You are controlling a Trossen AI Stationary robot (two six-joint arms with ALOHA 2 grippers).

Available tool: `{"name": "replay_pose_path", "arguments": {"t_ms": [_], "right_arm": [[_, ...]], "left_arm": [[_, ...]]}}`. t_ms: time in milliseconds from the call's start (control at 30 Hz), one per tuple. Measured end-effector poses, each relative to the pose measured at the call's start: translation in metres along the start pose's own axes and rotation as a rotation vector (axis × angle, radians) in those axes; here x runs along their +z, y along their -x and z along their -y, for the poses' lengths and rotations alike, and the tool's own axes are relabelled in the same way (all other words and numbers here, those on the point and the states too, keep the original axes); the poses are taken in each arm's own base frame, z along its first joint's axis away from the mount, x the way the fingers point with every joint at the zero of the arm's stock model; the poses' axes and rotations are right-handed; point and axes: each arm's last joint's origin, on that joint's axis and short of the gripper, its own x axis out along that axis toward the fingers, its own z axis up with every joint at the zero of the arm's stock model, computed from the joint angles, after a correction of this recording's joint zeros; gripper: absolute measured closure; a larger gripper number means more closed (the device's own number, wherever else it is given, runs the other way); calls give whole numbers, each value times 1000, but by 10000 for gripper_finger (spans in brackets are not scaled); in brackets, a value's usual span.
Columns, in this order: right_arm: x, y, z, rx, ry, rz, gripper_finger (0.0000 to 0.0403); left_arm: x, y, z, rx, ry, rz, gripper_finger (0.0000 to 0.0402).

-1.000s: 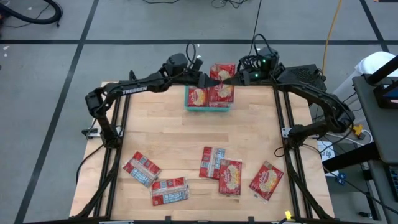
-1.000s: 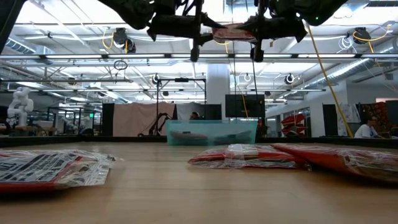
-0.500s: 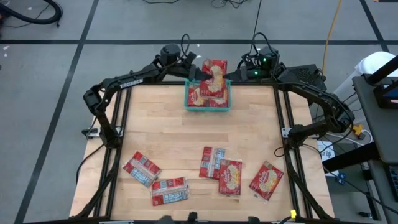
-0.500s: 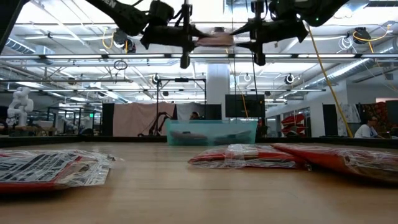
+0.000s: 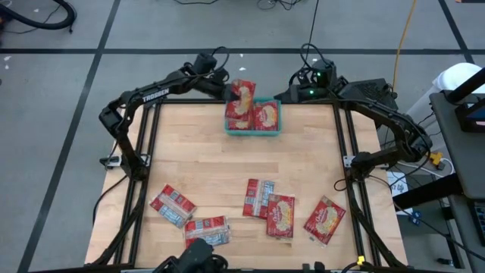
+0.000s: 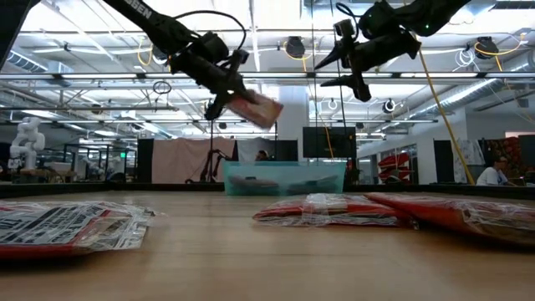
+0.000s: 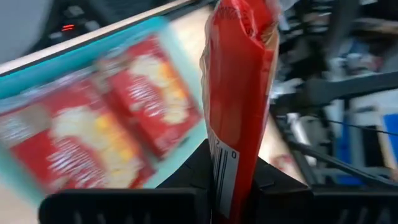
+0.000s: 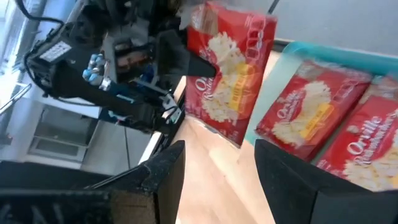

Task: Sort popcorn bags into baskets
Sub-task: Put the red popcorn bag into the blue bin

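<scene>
Lying loose along the near edge of the wooden table (image 5: 204, 167) were five popcorn bags (image 5: 279, 216) awaiting their turn, two of them at the near left and the farther middle one showing pale backs, the others red side up. Farther off, against the far edge, sat the teal basket (image 5: 277, 120), already holding at least two red packets laid flat. Above its left end the left gripper (image 5: 226, 90) was clenched on the edge of one more popcorn bag (image 5: 241, 101), which hung tilted in the air over the basket's left side, clear of the packets beneath. The right gripper (image 6: 334, 68) hovered just beyond the basket's right far corner with its fingers spread and nothing between them. The step in hand looked like placing: the left arm carrying its packet into the basket. The next move probably called for lowering the bag until it lay flat on the pile inside the rim, then letting go, while the right arm kept clear.
</scene>
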Motion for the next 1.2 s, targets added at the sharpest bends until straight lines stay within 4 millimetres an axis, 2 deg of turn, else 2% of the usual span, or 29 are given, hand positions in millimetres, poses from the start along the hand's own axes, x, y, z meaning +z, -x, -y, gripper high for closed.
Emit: {"name": "replay_pose_path", "arguments": {"t_ms": [233, 500, 667, 867, 1067, 1200], "right_arm": [[1, 0, 0, -14, 25, 14, 216], [1, 0, 0, -13, 57, 13, 216], [1, 0, 0, -12, 73, 12, 216], [0, 0, 0, -12, 89, 10, 216], [1, 1, 1, -15, 97, 11, 216], [2, 3, 3, 0, 93, 1, 216]], "left_arm": [[-5, -3, -12, 170, 38, 67, 379], [-33, -21, -44, 163, 259, 102, 373], [-43, -26, -51, 153, 293, 120, 378], [-44, -29, -51, 168, 301, 132, 375], [-32, -41, -53, 61, 360, 174, 376], [-39, -54, -65, 81, 404, 117, 376]]}}
